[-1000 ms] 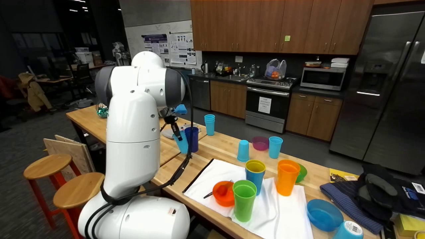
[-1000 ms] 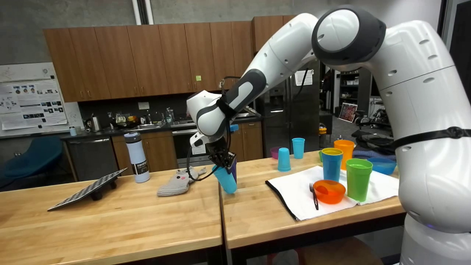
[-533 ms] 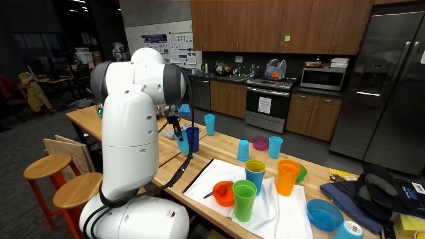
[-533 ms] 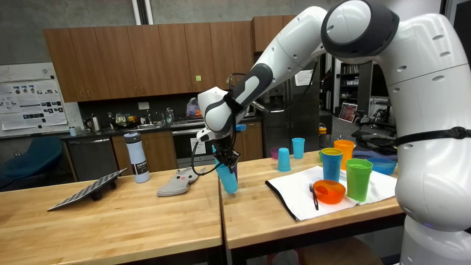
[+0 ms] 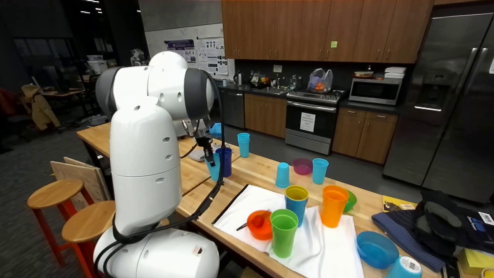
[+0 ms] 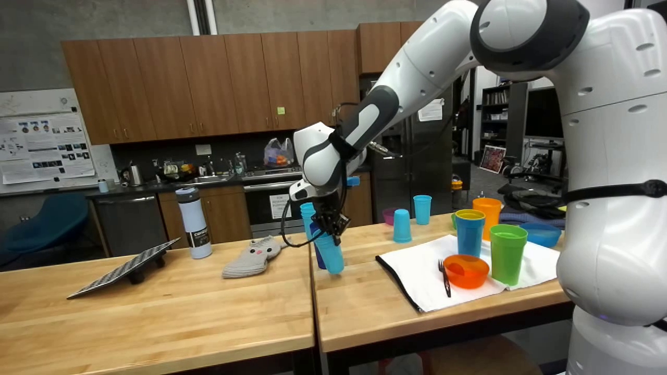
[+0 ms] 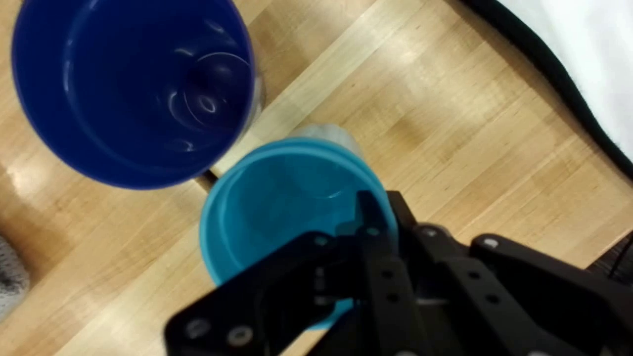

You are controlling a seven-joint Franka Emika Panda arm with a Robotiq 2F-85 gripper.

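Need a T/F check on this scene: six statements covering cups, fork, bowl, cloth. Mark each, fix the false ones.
1. The pincer is closed on the rim of the light blue cup. True.
2. The dark blue cup is next to the light blue cup. True.
3. The dark blue cup lies on its side. False: it stands upright.
4. The fork and the orange bowl are on the white cloth. True.
5. The fork is inside the orange bowl. False: it lies beside the orange bowl.
6. The dark blue cup stands on the white cloth. False: it stands on the wooden tabletop.
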